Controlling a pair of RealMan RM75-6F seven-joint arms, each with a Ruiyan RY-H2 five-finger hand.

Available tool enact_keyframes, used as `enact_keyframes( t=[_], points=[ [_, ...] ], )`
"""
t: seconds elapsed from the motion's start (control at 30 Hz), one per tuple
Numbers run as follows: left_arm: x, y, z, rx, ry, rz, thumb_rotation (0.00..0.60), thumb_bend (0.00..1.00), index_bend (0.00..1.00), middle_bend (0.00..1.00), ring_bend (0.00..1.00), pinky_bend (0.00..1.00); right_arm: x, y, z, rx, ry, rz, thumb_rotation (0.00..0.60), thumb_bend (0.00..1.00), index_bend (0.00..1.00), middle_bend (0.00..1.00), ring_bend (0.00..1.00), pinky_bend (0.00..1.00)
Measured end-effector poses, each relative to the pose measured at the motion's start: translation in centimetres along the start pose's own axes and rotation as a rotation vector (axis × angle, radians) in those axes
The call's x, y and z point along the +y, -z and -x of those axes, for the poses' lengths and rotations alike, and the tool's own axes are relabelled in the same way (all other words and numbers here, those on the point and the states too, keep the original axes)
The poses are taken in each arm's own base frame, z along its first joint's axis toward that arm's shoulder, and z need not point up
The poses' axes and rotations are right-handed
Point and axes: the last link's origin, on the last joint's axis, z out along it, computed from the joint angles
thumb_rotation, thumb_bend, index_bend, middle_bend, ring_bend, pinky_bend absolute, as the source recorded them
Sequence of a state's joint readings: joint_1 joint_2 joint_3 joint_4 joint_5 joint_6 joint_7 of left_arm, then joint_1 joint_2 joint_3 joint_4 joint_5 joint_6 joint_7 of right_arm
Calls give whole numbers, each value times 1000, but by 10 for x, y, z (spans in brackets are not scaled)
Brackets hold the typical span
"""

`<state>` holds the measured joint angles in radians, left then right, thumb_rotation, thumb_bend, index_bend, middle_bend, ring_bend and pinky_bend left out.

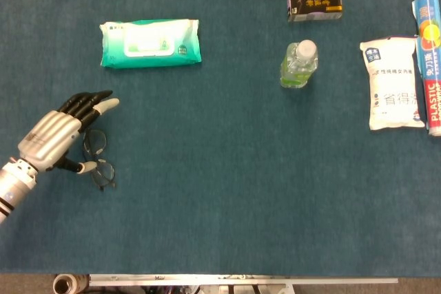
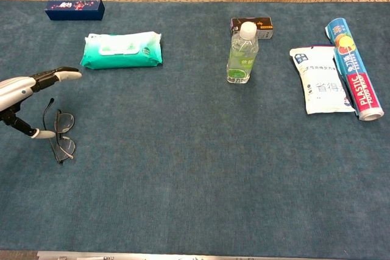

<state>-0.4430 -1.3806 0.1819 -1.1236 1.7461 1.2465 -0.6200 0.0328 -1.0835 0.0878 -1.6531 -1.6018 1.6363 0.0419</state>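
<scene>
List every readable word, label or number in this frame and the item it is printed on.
"PLASTIC FOOD WRAP" on the red end of the blue roll.
Large characters, apparently "省得", on the white pouch; its other print is too small.
Green wipes pack: label unreadable.
Dark blue box: print blurred.
Black box: gold print blurred.
Bottle: nothing legible.
</scene>
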Motion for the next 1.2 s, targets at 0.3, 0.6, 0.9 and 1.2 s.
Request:
enact_keyframes(
  t=[0.3,0.6,0.9,1.2],
  points=[
    [-5,-5,8,-14,14,-8,600,0,0,0,0,30,0,0,0,-1,1,1,600,11,143,201,174,326],
    [-9,-9,13,-20,20,-19,600,0,0,0,0,30,1,0,0,-1,0,3,600,12,143,202,174,325],
    [-14,-11,17,-27,23,-38,600,0,0,0,0,30,1,0,-1,-1,0,2,600,11,143,202,174,326],
    [-16,-10,18,-30,22,-44,600,0,0,0,0,30,0,0,0,-1,0,1,600,11,143,201,174,325]
  ],
)
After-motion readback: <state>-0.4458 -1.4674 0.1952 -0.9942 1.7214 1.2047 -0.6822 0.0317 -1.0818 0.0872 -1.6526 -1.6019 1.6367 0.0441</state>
